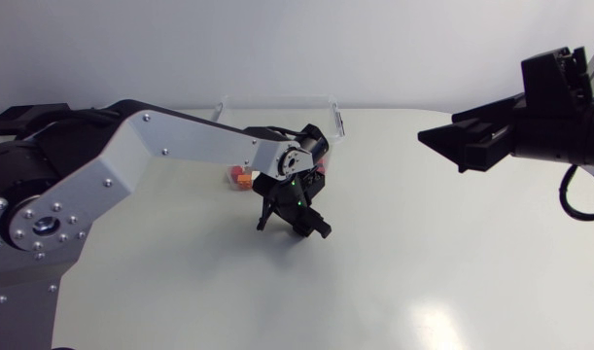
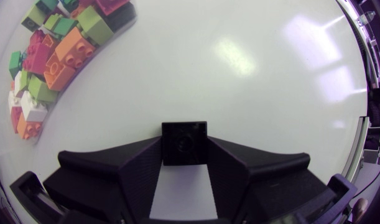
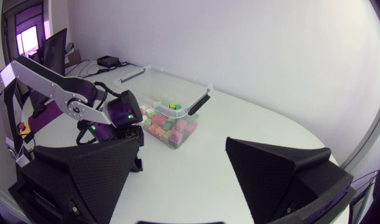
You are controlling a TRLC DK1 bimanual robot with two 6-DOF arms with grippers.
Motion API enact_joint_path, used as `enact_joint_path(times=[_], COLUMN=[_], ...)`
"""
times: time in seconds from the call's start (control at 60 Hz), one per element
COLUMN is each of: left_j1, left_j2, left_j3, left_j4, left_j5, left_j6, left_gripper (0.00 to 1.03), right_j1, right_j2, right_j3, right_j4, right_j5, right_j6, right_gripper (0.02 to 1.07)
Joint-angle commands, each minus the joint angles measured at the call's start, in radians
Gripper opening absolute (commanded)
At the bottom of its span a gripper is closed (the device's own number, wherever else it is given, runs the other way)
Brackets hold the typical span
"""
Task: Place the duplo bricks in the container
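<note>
Left gripper (image 2: 185, 163) points down at the table (image 1: 423, 272), just beside the clear container (image 1: 277, 101). We see its fingers closed on a black brick (image 2: 185, 142), pressing it from both sides (only a narrow gap between them). The brick hangs close over the bare tabletop, outside the container. A pile of coloured bricks (image 3: 168, 126) lies inside the container at the far table edge. Right gripper (image 3: 185, 177) hovers well apart from it, fingers spread wide with nothing between them.
</note>
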Motion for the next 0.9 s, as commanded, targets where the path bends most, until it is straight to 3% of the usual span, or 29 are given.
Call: enact_joint_path(times=[0.0, 0.117, 0.483, 0.683, 0.883], left_j1=[-0.01, -0.008, 0.084, 0.168, 0.207], left_j2=[0.035, -0.026, -0.436, -0.496, -0.487], left_j3=[0.031, 0.011, -0.083, -0.037, -0.006], left_j4=[-0.025, -0.072, -0.065, 0.04, 0.155], left_j5=[-0.005, -0.005, -0.006, -0.006, -0.008], left_j6=[-0.024, -0.016, 0.012, 0.026, 0.027], left_gripper=[0.34, 0.32, 0.32, 0.32, 0.33], right_j1=[-0.03, -0.082, -0.133, -0.15, -0.171], right_j2=[-0.055, -0.116, -0.279, -0.347, -0.365], right_j3=[-0.056, -0.096, -0.277, -0.351, -0.368], right_j4=[-0.027, -0.068, -0.065, -0.069, -0.066], right_j5=[-0.012, -0.032, -0.01, 0.01, 0.03], right_j6=[-0.033, -0.067, -0.09, -0.09, -0.099], right_gripper=[1.03, 1.03, 1.03, 1.03, 1.02])
